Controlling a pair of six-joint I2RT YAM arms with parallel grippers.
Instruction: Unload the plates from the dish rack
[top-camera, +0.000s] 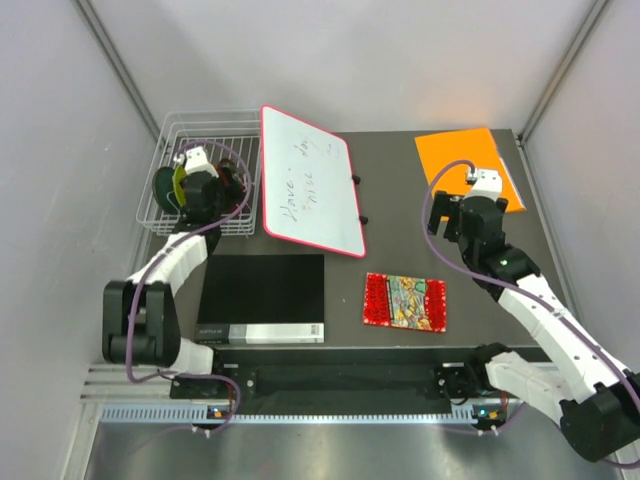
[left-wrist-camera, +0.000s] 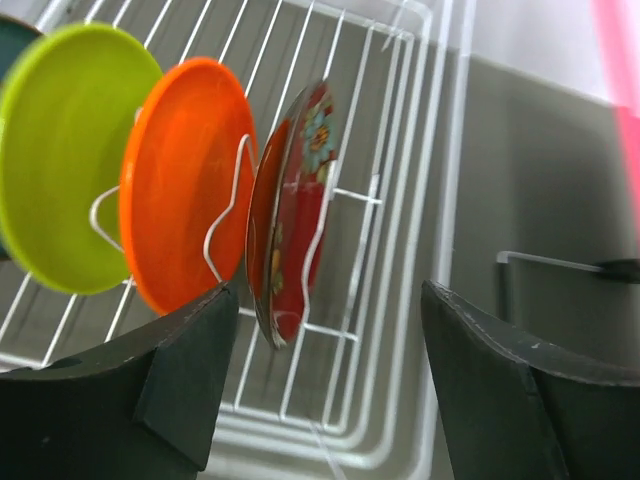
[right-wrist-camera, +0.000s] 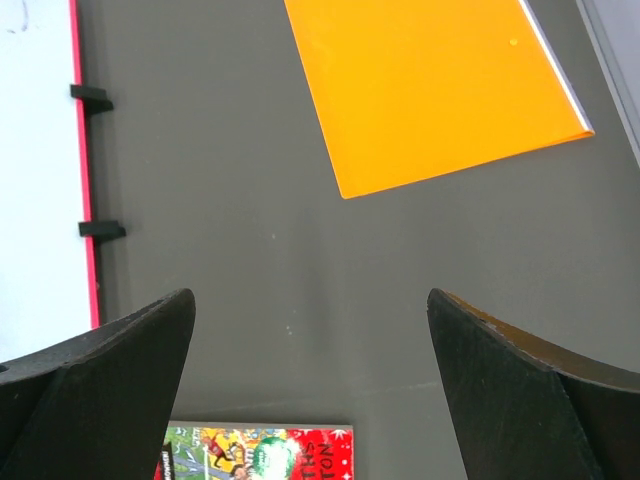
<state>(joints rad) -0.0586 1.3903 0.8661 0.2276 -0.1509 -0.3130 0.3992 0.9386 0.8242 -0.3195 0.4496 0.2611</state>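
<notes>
The white wire dish rack (top-camera: 172, 130) stands at the table's far left. In the left wrist view three plates stand upright between its prongs (left-wrist-camera: 392, 196): lime green (left-wrist-camera: 60, 150), plain orange (left-wrist-camera: 180, 170) and dark red patterned (left-wrist-camera: 295, 210). A sliver of a dark teal plate (left-wrist-camera: 12, 35) shows at the top left. My left gripper (left-wrist-camera: 330, 300) is open above the rack, and the red plate's lower edge shows between its fingers, closer to the left one and not touching either. My right gripper (right-wrist-camera: 310, 310) is open over bare table, holding nothing.
A pink-edged whiteboard (top-camera: 310, 180) lies right of the rack. A black book (top-camera: 262, 298) lies at the near left, a red patterned mat (top-camera: 405, 301) near the middle, and a flat orange sheet (top-camera: 465, 160) at the far right, by the right gripper (top-camera: 465, 212).
</notes>
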